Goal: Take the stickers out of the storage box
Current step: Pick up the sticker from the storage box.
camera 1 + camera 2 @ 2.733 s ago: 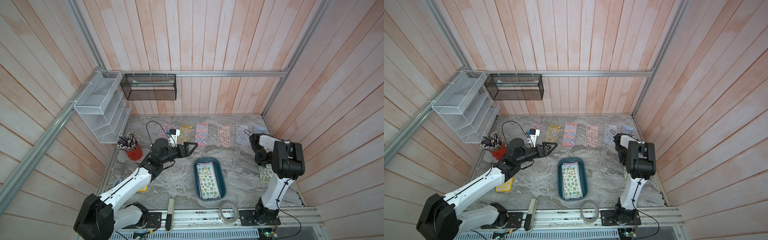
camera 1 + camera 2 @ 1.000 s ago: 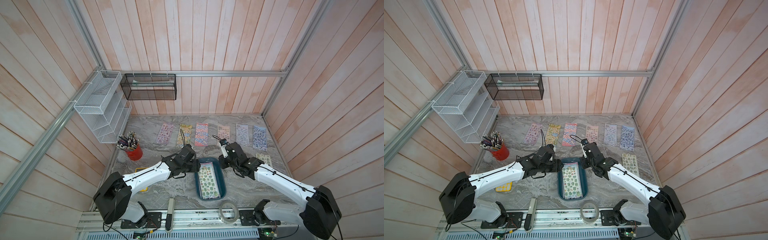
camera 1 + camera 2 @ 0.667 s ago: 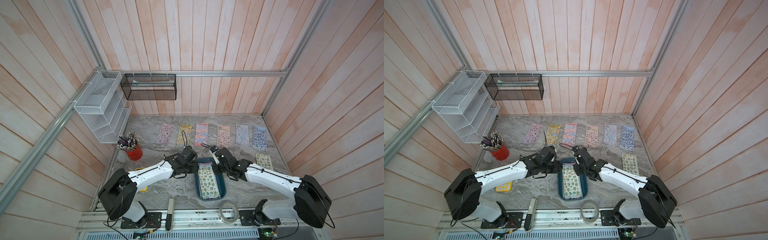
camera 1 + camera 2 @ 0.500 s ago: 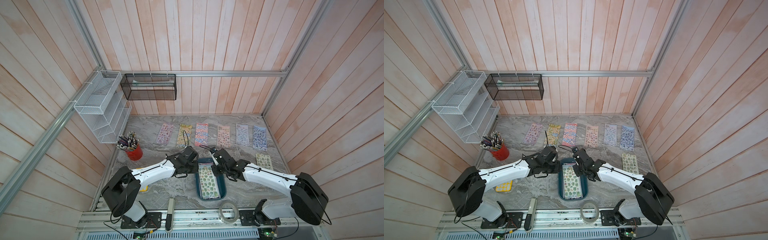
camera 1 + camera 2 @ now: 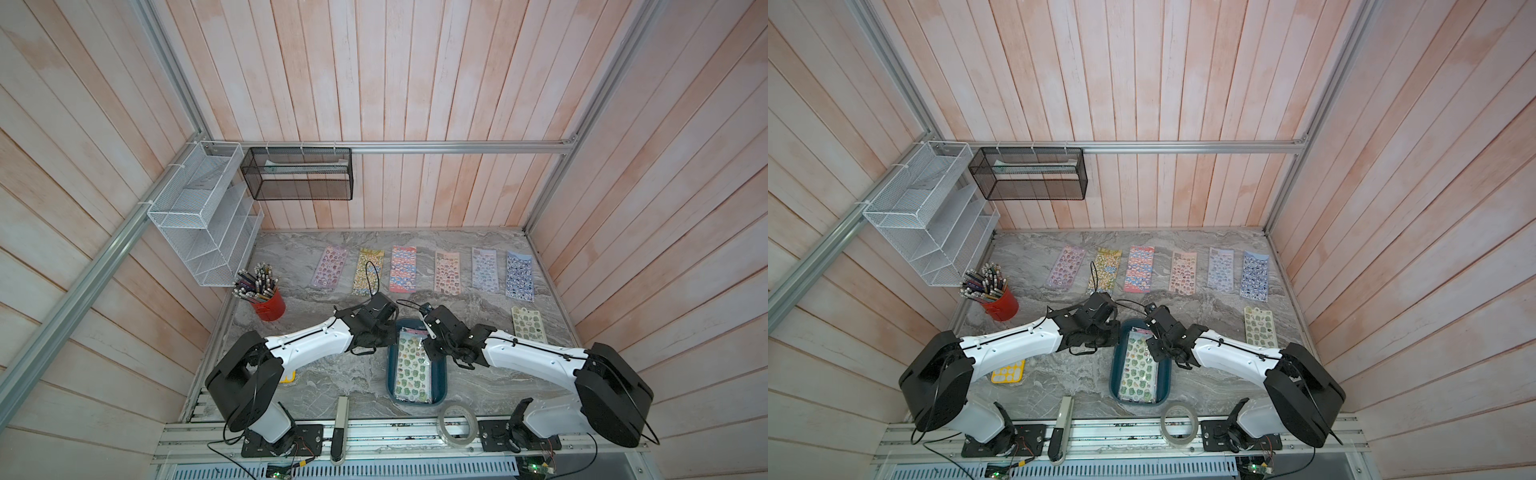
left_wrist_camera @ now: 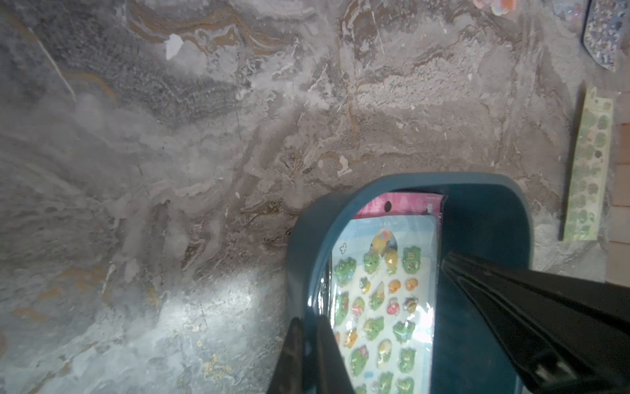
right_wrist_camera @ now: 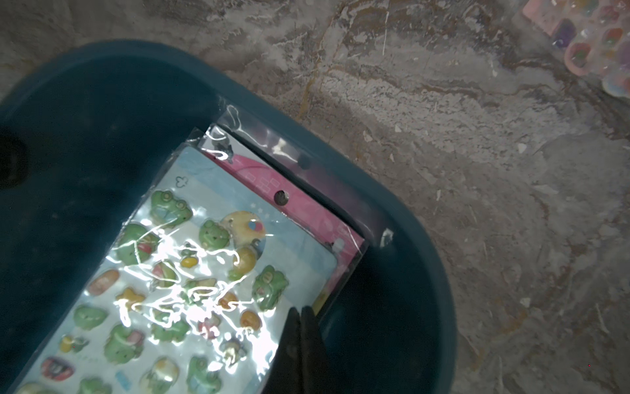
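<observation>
Teal storage box [image 5: 441, 376] is on the marble tabletop [image 5: 332, 382], toward the front, between the two arms, long axis running front to back. Inside it: stickers [image 5: 411, 365] in a stack. The top sheet [image 7: 191, 273] is pale blue with green frogs, in a clear sleeve with glare on it. A pink sheet [image 7: 306, 208] lies under it and sticks out at the far end, close to the box's end wall.

On the left arm's side, the left fingers [image 6: 294, 344] are clamped on the box's side wall: one finger outside, one inside, teal rim between them. Inside the box, the right fingers [image 7: 293, 341] are closed tip to tip. The tips are down on the long edge of the top sleeve near its far corner, just beside the pink sheet. Can't tell whether any film is pinched.

Out of the box: six sheets [image 5: 447, 272] lie flat in a row along the back of the tabletop, spaced apart. One green sheet [image 5: 527, 324] lies alone near the right wall.

Other stuff:
- red cup [image 5: 272, 309] of pencils at left
- yellow stencil [image 5: 1008, 371] partly under the left arm
- tape roll [image 5: 444, 423] at the front edge
- white mesh rack [image 5: 199, 224] and black mesh basket [image 5: 297, 183] on the walls
</observation>
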Robot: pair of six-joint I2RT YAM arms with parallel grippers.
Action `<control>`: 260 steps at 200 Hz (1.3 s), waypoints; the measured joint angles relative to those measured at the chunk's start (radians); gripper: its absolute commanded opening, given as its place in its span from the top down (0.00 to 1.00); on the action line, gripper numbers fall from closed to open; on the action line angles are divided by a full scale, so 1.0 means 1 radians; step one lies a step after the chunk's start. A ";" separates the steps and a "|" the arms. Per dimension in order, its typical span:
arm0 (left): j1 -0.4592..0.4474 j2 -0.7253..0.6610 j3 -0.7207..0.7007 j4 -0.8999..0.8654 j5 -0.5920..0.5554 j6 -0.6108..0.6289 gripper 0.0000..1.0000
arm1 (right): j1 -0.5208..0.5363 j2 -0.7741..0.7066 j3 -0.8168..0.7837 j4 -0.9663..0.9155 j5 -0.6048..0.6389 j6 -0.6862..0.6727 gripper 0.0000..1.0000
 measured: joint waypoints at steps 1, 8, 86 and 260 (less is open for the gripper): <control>0.000 0.000 0.000 -0.001 -0.002 -0.002 1.00 | 0.001 0.000 0.000 0.000 0.000 0.001 1.00; 0.001 0.000 0.000 -0.004 -0.010 -0.015 1.00 | 0.006 0.000 0.000 0.000 -0.004 0.008 1.00; 0.042 -0.046 -0.054 0.039 -0.049 -0.153 1.00 | 0.033 0.076 0.003 0.060 -0.079 0.071 1.00; 0.055 -0.048 -0.079 0.080 -0.075 -0.183 1.00 | 0.012 0.219 0.025 0.382 -0.278 0.108 1.00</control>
